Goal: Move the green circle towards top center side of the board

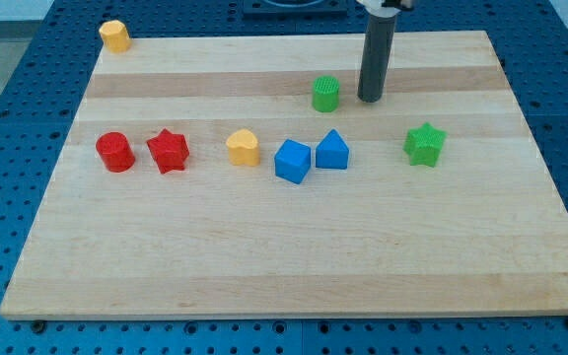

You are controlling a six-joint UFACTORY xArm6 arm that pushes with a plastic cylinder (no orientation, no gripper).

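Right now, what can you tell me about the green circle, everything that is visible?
The green circle is a short upright cylinder with ribbed sides, plastic by its look, standing flat on the wooden board in the upper middle, slightly toward the view's right. My tip stands just to its right, with a narrow gap, so nothing but the board touches it. The blue blocks lie lower down, well apart from it.
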